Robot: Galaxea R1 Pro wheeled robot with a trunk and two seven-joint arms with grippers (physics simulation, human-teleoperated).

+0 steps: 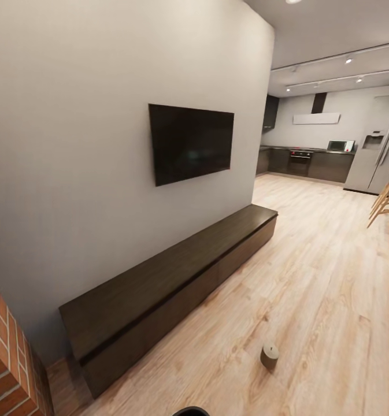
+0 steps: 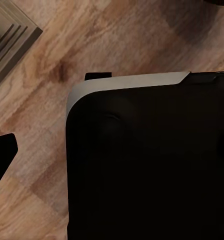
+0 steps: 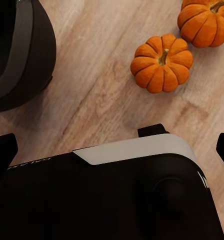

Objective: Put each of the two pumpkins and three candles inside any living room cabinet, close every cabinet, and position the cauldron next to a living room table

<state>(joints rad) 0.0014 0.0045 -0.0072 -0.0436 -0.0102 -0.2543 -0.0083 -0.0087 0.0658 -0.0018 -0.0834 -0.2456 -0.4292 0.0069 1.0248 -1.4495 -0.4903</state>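
Cauldron (image 3: pixel 19 55): on the wood floor (image 1: pixel 310 300), near the right arm's camera, apart from the pumpkins.
Pumpkins: two on the floor, one (image 3: pixel 162 62) just beside the other (image 3: pixel 207 22).
Candle (image 1: pixel 269 355): upright on the floor, in front of the cabinet.
Cabinet (image 1: pixel 177 283): along the wall under the TV (image 1: pixel 191 141), both fronts closed.
Grippers: right one open wide; fingers' spread cannot be told in the left wrist view.

**My machine, as the wrist cameras show it**

I see a bulky, glossy black base shell (image 3: pixel 117 200) with rounded corners, capped along its upper edge by a pale grey-white trim band (image 3: pixel 137 148). Dark finger tips (image 3: pixel 2 150) frame the picture. Small faint lettering marks the shell.
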